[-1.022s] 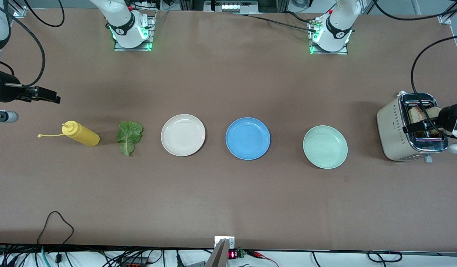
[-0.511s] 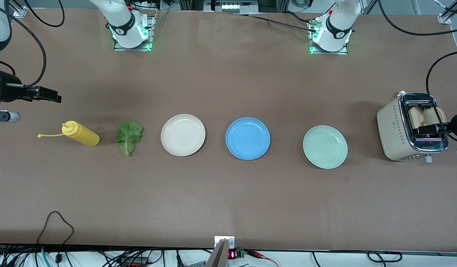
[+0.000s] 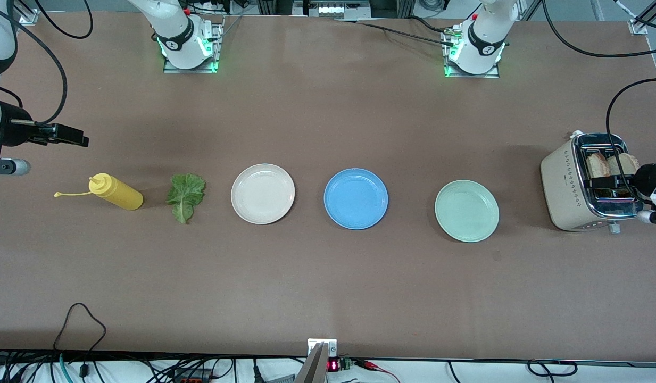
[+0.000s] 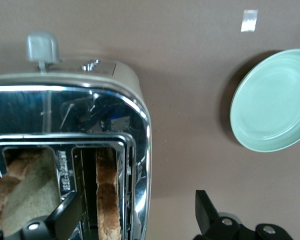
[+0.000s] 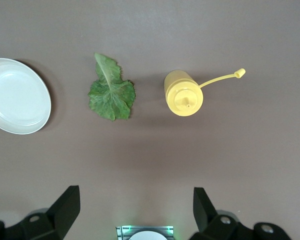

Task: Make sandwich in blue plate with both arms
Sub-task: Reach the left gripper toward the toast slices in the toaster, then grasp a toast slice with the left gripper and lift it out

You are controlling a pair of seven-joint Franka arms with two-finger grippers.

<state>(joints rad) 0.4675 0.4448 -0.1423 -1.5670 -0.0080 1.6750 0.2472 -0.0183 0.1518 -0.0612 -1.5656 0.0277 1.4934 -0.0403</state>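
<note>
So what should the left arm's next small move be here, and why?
Probably lower the open left gripper around a bread slice in the toaster and close. It hangs over the slots with nothing held, and the blue plate holds no bread. The right gripper waits, open, above the table by the lettuce leaf.

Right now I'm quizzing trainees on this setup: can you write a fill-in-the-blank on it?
1. The bread stands in the ____.
2. The plate between the white plate and the green plate is ____.
3. The lettuce lies between the white plate and the yellow ____.
4. The left claw is over the ____.

Missing: toaster; blue; bottle; toaster
</note>
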